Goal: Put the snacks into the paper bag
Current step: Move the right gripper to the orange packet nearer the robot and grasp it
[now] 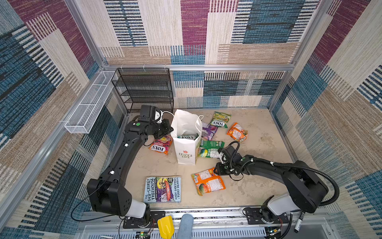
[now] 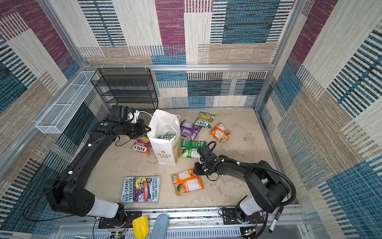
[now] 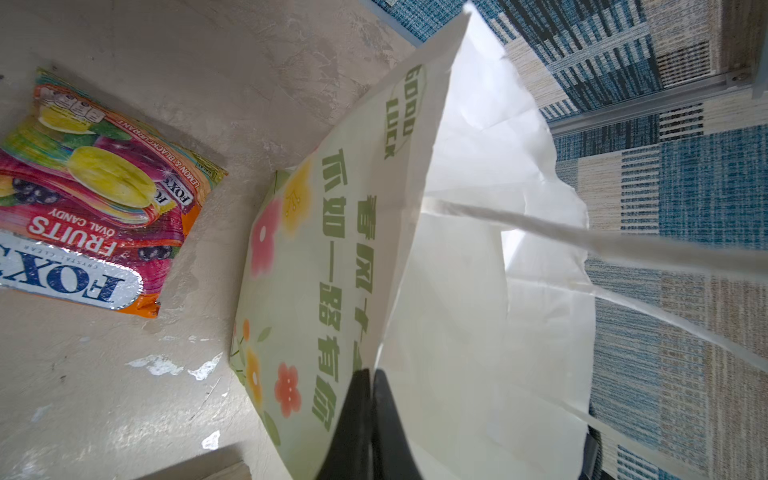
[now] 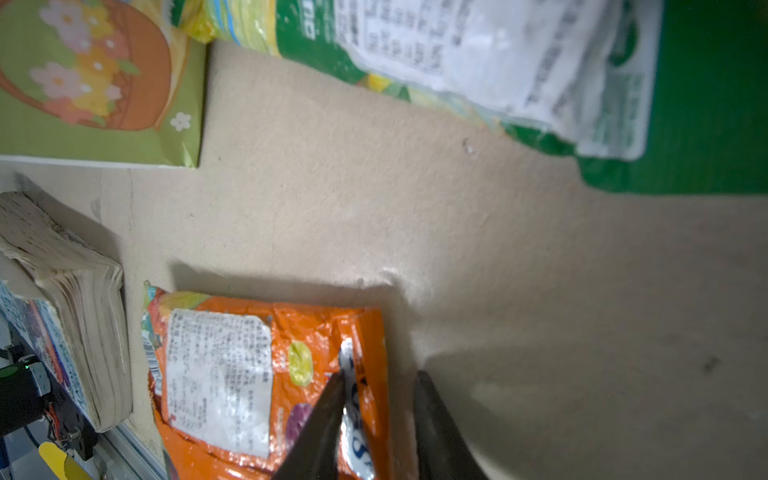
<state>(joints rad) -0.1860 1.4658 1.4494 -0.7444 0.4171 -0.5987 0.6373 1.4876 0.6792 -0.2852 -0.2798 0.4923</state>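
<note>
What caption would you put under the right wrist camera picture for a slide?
Right gripper straddling the edge of an orange snack packet on the table, a paperback book nearby.

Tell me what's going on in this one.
The left pincer is shut on the rim of the paper bag, which stands open on the table. The right pincer is down at an orange packet, jaws apart around its edge, not clamped yet. One teal packet shows inside the bag. A green packet and a pink-red packet lie beside the bag; a purple packet and a yellow-green packet lie further back.
</note>
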